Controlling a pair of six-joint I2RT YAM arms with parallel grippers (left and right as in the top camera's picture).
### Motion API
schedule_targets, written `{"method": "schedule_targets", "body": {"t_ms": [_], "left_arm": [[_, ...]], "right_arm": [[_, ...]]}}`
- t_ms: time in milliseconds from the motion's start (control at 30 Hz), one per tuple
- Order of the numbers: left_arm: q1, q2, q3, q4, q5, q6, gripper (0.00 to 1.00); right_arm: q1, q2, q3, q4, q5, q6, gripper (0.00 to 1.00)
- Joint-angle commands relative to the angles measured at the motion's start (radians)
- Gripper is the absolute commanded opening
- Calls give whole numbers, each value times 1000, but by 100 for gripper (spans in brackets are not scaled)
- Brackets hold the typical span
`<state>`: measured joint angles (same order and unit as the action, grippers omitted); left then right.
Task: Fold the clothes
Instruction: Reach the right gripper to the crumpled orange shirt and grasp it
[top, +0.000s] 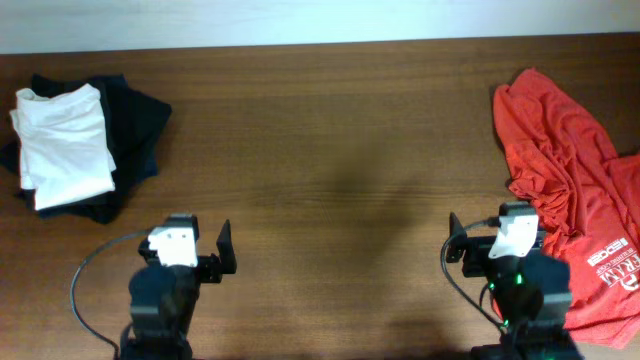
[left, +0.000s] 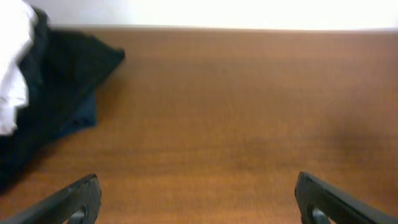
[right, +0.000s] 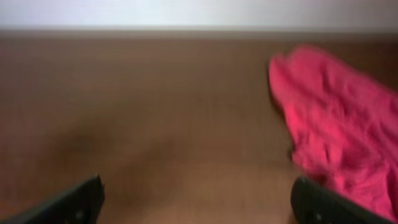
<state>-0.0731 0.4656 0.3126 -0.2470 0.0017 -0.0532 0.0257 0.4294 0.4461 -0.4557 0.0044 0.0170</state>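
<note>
Nearest, the left hand (left: 198, 180) and the right hand (right: 198, 183) are both spread wide and hold nothing. Just beside the right one, the orange-red heathered T-shirt with white lettering (top: 570, 190) lies crumpled at the right edge of the brown wooden desk (top: 330, 150) (every fold apparently remains to be done). At the far left, a folded white garment (top: 62, 145) tops dark folded ones (top: 135, 120).

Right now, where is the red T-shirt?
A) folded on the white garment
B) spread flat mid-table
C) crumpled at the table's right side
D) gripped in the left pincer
C: the red T-shirt lies bunched and unfolded at the right side of the table, far from the white garment at the left.
</note>
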Motion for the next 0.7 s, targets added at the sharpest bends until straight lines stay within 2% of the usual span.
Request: {"method": "schedule_targets", "body": {"t_ms": [0,100,167,200,233,267,300,367,600,667], "left_arm": [[-5,215,189,-114,36,4,99],[-5,388,348,-257,36,4,99],[-5,443,387,-279,36,4,99],[-5,458,391,-278,36,4,99],[-5,470,391,-278,36,4,99],[-5,477,391,-279,36,4,99],[-5,482,391,-279,35,4,99],[-5,482,391,-279,35,4,99],[-5,482,391,-278,35,4,99],[-6,482,391,-278,36,4,99]], "right_arm": [[-1,237,216,-158,34,29,99],[-1,477,399,-296,-13,29,99],[-1,576,446,-322,-18,25,99],[-6,611,446,-324,3,27,90],[-24,659,445,-346,63,82,76],[-47,691,445,-375,130,163,74],[-91,747,445,-417,212,269,81],[-177,854,444,-431,232,367,81],[-316,1195,444,-355,232,370,80],[-345,1236,444,-336,243,370,71]]}}
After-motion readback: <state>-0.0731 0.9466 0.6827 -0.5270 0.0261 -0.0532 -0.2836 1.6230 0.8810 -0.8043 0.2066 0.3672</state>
